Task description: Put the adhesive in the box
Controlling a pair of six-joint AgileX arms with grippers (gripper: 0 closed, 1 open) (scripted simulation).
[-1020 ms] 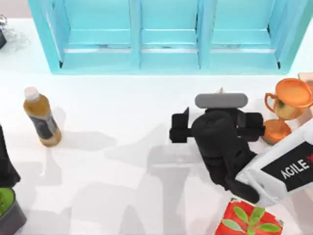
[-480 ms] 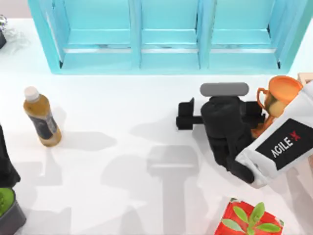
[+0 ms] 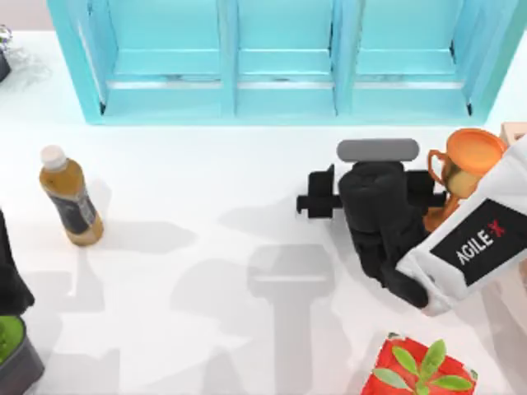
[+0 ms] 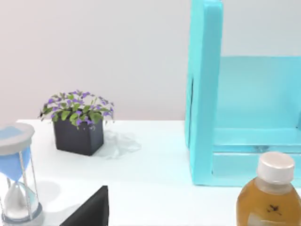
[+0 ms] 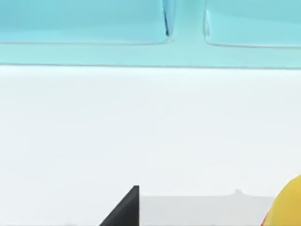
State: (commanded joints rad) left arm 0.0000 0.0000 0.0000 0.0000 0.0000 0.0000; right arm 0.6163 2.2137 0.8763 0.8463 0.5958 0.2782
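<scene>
A: Top view: right gripper hangs beside the trophy; box peeks at the right edge. Fingers?

B: Cannot tell. Right wrist view: adhesive at the frame's corner, maybe held. Carry it level, high over the trophy.

Open white table across our middle, free to pass. Shelf unit walls off the far edge. Drink bottle stands at left. Trophy crowds just beside our right arm; red box blocks the near right.
</scene>
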